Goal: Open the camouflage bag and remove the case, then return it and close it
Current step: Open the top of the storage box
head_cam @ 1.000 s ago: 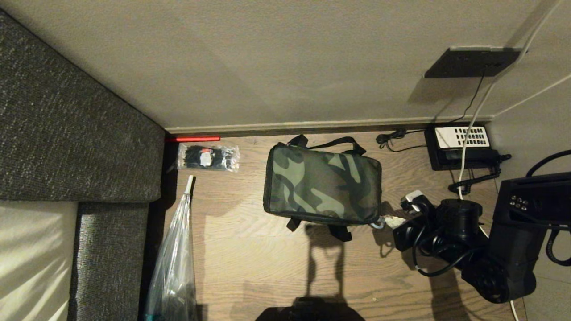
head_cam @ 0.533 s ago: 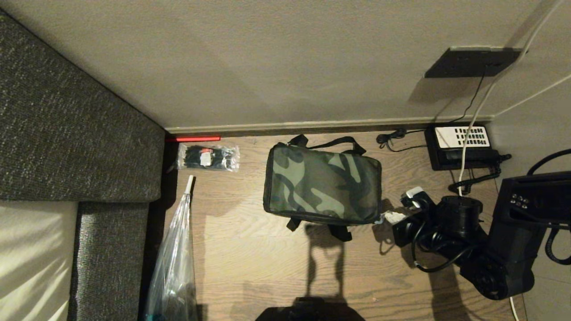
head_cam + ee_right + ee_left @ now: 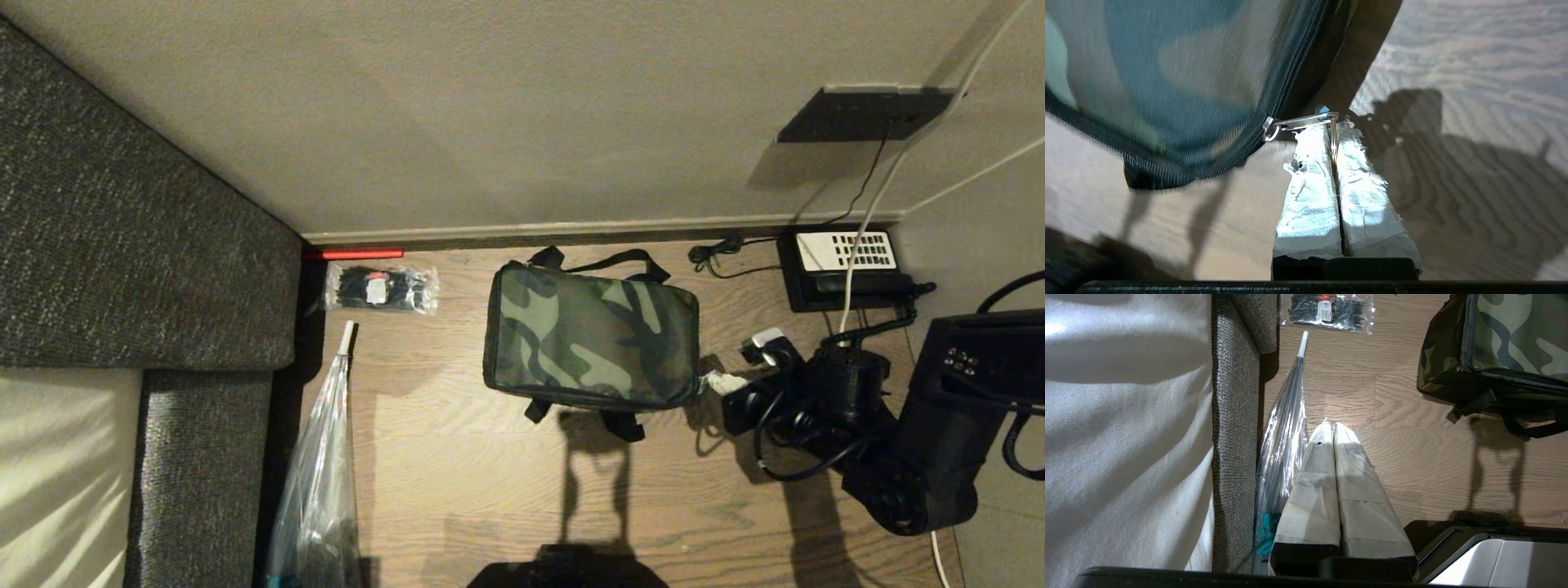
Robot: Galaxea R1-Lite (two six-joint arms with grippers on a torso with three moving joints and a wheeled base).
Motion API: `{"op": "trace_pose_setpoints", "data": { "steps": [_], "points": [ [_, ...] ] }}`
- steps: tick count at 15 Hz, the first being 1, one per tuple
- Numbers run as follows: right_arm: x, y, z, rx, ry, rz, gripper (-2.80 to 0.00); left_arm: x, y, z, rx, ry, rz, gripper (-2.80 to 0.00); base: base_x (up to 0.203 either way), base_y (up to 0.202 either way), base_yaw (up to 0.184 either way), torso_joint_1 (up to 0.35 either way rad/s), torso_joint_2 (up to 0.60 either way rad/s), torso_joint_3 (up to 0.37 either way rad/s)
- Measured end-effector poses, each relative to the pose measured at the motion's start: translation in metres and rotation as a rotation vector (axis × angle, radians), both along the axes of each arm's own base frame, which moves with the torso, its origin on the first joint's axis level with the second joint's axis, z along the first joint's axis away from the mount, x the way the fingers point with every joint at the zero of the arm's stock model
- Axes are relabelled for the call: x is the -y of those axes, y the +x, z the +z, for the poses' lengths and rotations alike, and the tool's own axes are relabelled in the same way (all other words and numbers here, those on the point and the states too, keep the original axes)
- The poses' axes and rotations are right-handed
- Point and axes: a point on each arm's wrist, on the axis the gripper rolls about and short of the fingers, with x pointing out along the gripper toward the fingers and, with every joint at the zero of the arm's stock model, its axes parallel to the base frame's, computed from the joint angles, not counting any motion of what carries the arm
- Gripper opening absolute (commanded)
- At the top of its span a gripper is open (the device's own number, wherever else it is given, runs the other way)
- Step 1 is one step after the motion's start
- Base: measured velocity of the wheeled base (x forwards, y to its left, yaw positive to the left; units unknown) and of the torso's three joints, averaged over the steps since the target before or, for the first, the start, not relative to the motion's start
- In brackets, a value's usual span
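Bag (image 3: 592, 339): your right claw (image 3: 1334, 126), at its corner, pinches the zipper pull (image 3: 1300, 121) shut; a skewed tug could slip it free.

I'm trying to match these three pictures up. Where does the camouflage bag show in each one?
Head view: camouflage bag in the middle, on the floor.
Left wrist view: its corner at top right.
Right wrist view: fills the upper left, close up.
Shared landmark: the wood floor.

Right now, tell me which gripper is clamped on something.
The right gripper: it is shut on the zipper pull at the bag corner. The left gripper is shut on nothing, above bare floor beside the sofa.
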Motion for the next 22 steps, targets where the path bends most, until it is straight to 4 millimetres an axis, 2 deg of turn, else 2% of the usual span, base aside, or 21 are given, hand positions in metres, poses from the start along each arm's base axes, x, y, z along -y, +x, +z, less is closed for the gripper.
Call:
{"op": "trace_pose_setpoints", "data": {
  "steps": [11, 22],
  "points": [
    [-0.003, 0.011, 0.014, 0.044, 0.100, 0.026, -2.80, 0.000, 0.000, 0.000, 0.000, 0.000, 0.000, -2.80, 0.000, 0.000, 0.000, 0.000, 0.00, 0.000],
    [-0.001, 0.035, 0.034, 0.149, 0.154, 0.010, -2.80, 0.000, 0.000, 0.000, 0.001, 0.000, 0.000, -2.80, 0.000, 0.000, 0.000, 0.002, 0.00, 0.000]
  ]
}}
